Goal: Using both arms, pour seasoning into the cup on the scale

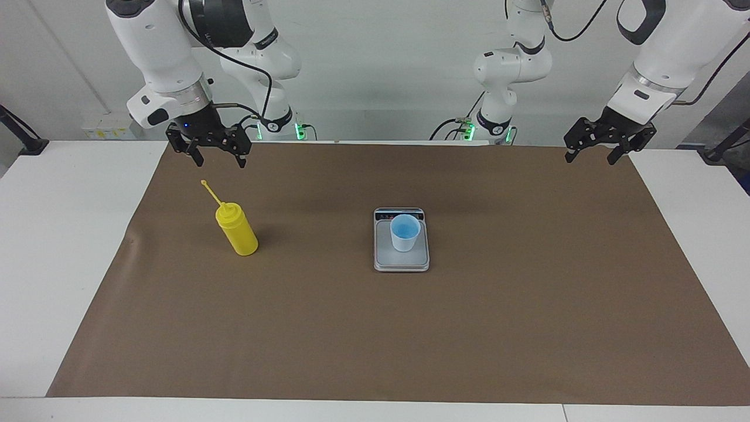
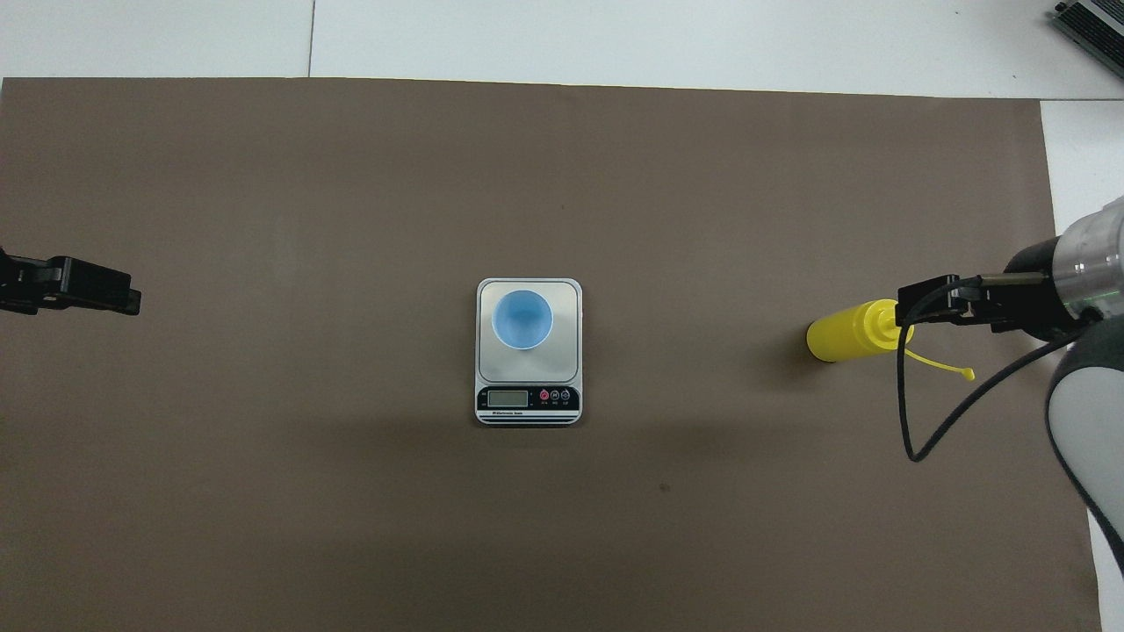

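Brown paper mat (image 1: 375, 328) covers the middle of the white table (image 1: 53, 264), and everything of the task stands on it. The silver-grey scale (image 1: 387, 258) lies at the mat's centre, its dark display strip on the short edge nearest the robots; the pale blue cup (image 1: 404, 232) stands upright on its weighing plate. In the facing view the yellow seasoning bottle (image 1: 237, 231) stands at nine o'clock from the scale, well apart from it, toward the right arm's end — upright, its thin cap strap pointing to about eleven o'clock.

The right gripper (image 1: 217, 158) hangs in the air at roughly twelve o'clock from the bottle in that view, fingers spread and holding nothing, clear of the bottle's top. The left gripper (image 1: 590, 156) hovers over the mat's corner at two o'clock from the scale — also spread wide and empty, its arm waiting.
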